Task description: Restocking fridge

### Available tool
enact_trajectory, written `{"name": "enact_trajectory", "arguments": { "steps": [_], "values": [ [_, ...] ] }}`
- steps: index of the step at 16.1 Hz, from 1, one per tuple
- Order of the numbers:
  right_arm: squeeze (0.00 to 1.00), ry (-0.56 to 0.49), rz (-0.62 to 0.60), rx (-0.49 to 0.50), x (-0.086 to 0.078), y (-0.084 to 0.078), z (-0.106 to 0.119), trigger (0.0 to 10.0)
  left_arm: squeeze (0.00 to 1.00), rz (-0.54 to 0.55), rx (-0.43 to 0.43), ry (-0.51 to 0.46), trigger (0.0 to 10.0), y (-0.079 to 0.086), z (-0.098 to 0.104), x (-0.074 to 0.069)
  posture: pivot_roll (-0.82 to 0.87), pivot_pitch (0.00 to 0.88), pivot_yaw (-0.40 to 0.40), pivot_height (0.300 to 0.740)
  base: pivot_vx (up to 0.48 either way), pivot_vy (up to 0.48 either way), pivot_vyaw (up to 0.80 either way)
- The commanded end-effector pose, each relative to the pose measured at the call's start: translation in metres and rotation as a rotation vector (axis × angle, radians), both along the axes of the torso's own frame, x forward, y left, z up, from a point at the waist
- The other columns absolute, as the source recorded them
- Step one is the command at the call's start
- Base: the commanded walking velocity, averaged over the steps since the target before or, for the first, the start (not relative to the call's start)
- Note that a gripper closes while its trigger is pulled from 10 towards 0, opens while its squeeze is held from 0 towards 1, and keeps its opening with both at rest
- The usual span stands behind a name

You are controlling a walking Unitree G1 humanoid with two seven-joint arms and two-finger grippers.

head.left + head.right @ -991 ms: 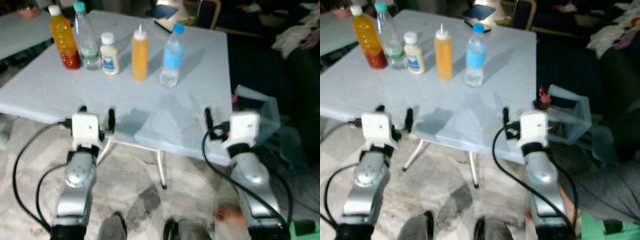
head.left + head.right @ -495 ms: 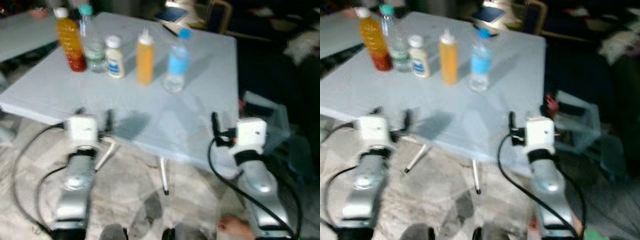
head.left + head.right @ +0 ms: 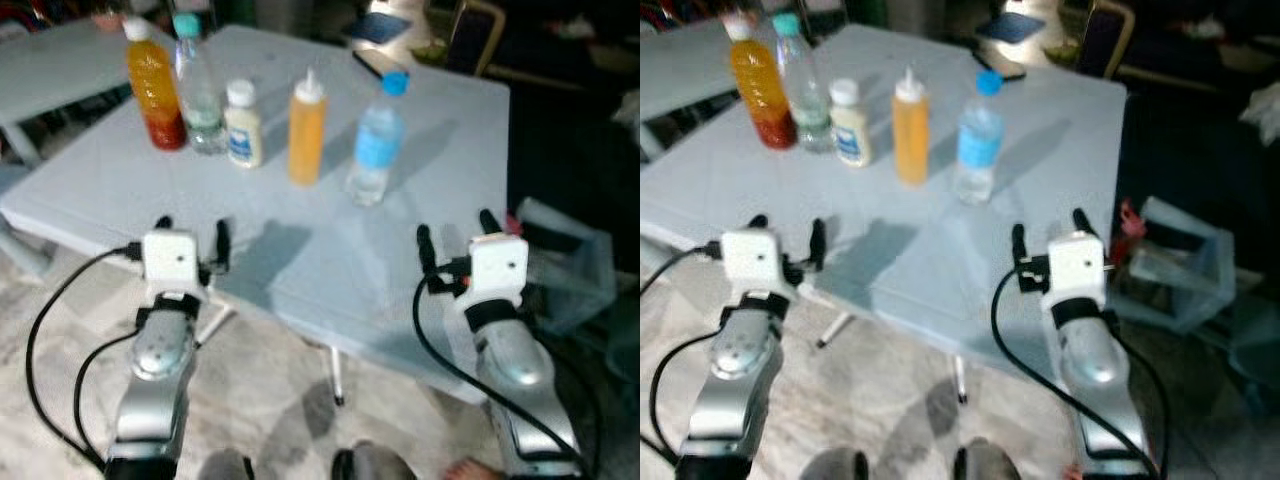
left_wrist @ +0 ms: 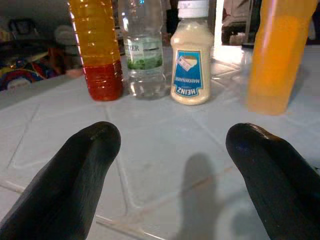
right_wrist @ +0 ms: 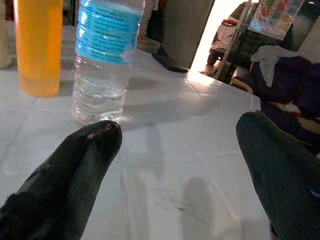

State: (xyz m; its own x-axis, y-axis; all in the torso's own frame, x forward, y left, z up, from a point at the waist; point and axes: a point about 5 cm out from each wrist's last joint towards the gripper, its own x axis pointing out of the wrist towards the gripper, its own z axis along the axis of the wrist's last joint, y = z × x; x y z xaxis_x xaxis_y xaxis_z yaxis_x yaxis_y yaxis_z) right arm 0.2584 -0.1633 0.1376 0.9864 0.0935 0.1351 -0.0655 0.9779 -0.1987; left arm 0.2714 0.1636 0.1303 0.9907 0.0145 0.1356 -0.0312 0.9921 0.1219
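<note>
The water bottle (image 3: 374,140) stands upright just ahead of my right gripper (image 3: 456,228), slightly to its left. Both it and my left gripper (image 3: 192,232) hold their fingers apart, empty.

Five bottles (image 3: 910,126) on white table (image 3: 1060,140)

White folding table (image 3: 120,180), marbled floor (image 3: 270,410), wooden chair (image 3: 478,30) behind, dim room
</note>
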Motion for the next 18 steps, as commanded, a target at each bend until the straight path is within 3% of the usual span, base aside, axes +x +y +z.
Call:
{"name": "enact_trajectory", "arguments": {
  "steps": [1,9,11,14,18],
  "values": [
    [0.00,-0.019,0.015,0.004,0.000,0.005,0.005,10.0,0.00,0.021,0.014,0.007,10.0,0.008,-0.001,-0.002,0.01,0.104,-0.074,0.740,0.000,0.000,0.61],
    [0.00,-0.029,-0.005,-0.003,0.010,0.002,0.009,10.0,0.00,0.022,0.023,-0.012,10.0,0.003,0.004,0.002,-0.03,0.134,-0.090,0.740,0.099,0.000,0.13],
    [0.00,-0.050,-0.004,-0.007,0.012,0.003,0.015,10.0,0.00,0.019,0.032,-0.024,10.0,0.005,0.008,0.003,-0.05,0.163,-0.075,0.740,0.000,0.000,0.00],
    [0.00,-0.055,-0.021,-0.004,0.013,0.002,0.016,10.0,0.00,0.018,0.044,0.009,10.0,0.009,0.000,-0.003,-0.06,0.169,-0.063,0.740,0.000,0.000,0.00],
    [0.00,-0.066,-0.025,-0.001,0.015,0.003,0.019,10.0,0.00,0.013,0.041,0.004,10.0,0.006,0.003,0.001,-0.07,0.173,-0.047,0.740,0.000,0.000,0.00]
  ]
}}
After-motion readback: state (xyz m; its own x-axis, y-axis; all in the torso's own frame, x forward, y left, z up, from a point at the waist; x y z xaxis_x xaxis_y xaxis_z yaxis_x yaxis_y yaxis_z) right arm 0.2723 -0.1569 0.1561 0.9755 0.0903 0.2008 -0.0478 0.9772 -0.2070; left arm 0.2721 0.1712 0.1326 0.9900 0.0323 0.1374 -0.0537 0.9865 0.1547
